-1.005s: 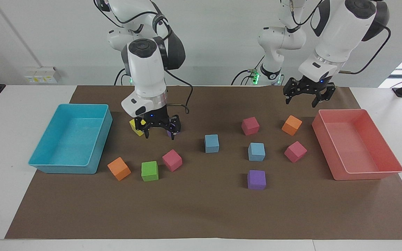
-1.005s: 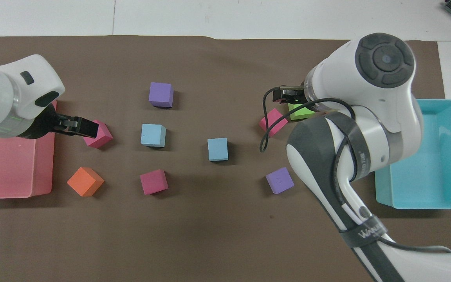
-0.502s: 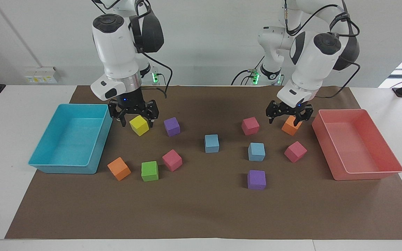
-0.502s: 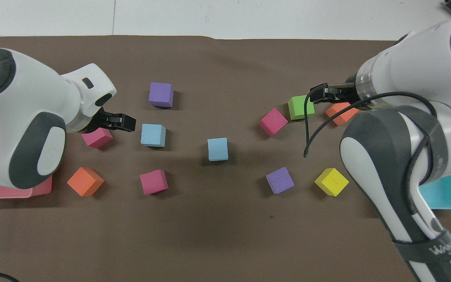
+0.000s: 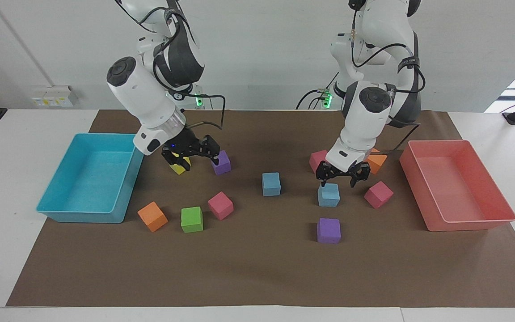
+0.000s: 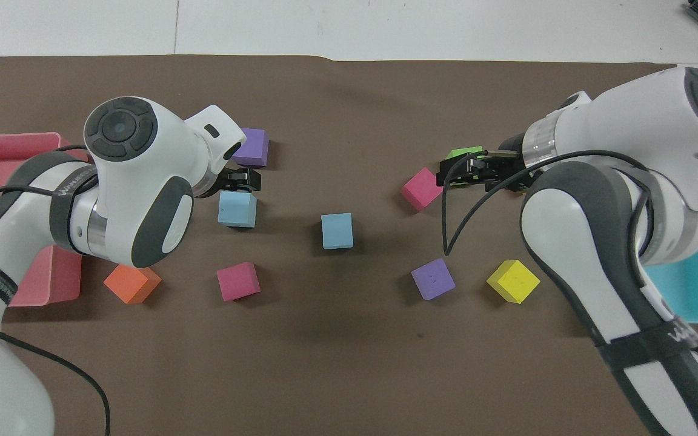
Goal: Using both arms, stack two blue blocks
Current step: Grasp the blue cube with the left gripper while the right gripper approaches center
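Note:
Two sky-blue blocks lie on the brown mat. One blue block (image 5: 271, 184) (image 6: 337, 231) sits mid-table. The other blue block (image 5: 328, 195) (image 6: 237, 209) lies toward the left arm's end. My left gripper (image 5: 339, 180) (image 6: 243, 180) hangs open just above this second block, not touching it. My right gripper (image 5: 195, 161) (image 6: 463, 171) is open and holds nothing. It hovers at the right arm's end, over the mat among the yellow cube (image 5: 178, 168), a purple cube (image 5: 222, 162) and the green cube (image 5: 192, 219).
A turquoise tray (image 5: 83, 217) stands at the right arm's end and a pink tray (image 5: 472, 225) at the left arm's end. Around the left gripper lie two pink cubes (image 5: 378, 194), an orange cube (image 5: 377, 162) and a purple cube (image 5: 328, 230). Another orange cube (image 5: 152, 216) and a pink cube (image 5: 220, 205) lie near the green one.
The left gripper has swung from beside the pink tray, past the orange cube, down to just above the blue block. The right gripper has shifted a little near the green cube. Both stayed open.

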Available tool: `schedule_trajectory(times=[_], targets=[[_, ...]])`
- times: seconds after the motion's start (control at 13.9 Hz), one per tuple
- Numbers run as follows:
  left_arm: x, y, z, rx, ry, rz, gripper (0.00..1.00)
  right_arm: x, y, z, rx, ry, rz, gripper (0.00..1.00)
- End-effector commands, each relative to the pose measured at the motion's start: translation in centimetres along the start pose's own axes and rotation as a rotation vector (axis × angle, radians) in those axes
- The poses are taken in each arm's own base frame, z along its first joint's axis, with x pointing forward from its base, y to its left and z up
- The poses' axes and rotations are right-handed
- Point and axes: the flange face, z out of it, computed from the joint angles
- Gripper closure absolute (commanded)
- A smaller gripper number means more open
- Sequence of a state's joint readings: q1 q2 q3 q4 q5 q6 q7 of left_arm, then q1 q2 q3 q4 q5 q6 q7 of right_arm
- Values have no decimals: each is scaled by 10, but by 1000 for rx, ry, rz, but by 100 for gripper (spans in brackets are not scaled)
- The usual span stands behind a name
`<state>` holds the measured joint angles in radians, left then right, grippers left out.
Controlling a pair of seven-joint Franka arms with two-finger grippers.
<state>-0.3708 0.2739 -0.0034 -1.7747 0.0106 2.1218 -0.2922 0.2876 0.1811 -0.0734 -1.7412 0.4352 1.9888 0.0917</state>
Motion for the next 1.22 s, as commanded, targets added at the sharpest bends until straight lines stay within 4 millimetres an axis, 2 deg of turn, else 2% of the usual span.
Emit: schedule_trajectory(times=[0.0, 0.29, 0.43, 0.65, 0.86, 1.0, 1.15], targets=[[-8, 4, 26, 21, 31, 4, 0, -13, 0, 29, 88, -26, 12, 11], [-16, 0, 50, 17, 43, -6, 0, -25, -12, 68, 121, -17, 19, 67], [-24, -3, 59, 10, 57, -7, 0, -26, -6, 85, 131, -40, 34, 100], [-27, -4, 63, 7, 64, -8, 0, -26, 1, 99, 124, -60, 23, 100], [-30, -3, 78, 2, 75, -4, 0, -33, 17, 135, 211, -60, 38, 100], [-33, -3, 81, 2, 74, -3, 0, -43, 6, 161, 248, -73, 34, 100], [-37, -3, 87, 6, 62, -1, 0, -43, 13, 174, 262, -73, 57, 100]])
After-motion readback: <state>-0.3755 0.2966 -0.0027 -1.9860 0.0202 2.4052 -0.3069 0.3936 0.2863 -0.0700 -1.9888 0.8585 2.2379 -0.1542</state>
